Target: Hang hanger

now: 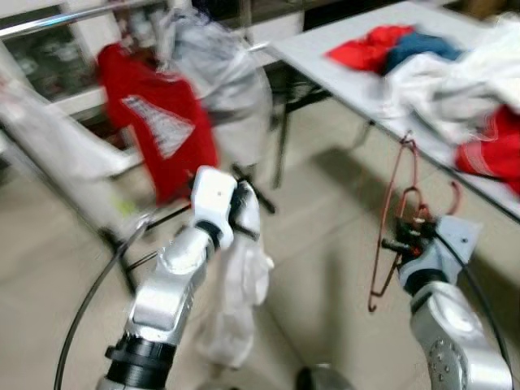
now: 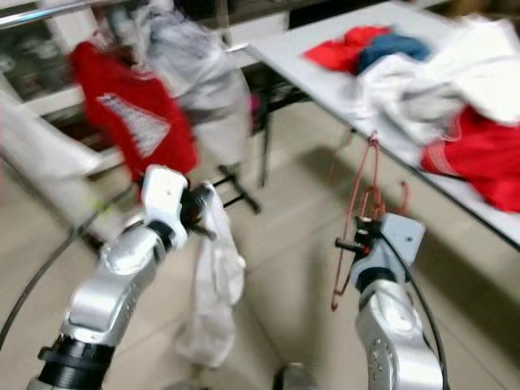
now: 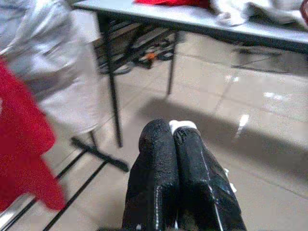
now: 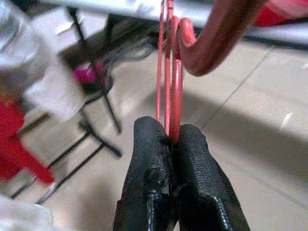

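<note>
At far left a rail [image 1: 49,20] crosses the top, with a red shirt [image 1: 154,122] and a grey garment [image 1: 219,73] hanging from it. Just below, the left pincer [image 1: 244,213] is clamped on a white cloth [image 1: 240,301] that dangles toward the floor. Further right, the right pincer [image 4: 172,139] grips the thin wire of a red hanger [image 1: 394,219], whose long axis stands nearly upright, hook apparently beside the fingers, though blur makes that unsure. The rail lies up and to the left of this hanger, so the right arm must carry it across. At right, the worktop [image 1: 325,69] bears heaped clothes [image 1: 455,73]; no containers appear
</note>
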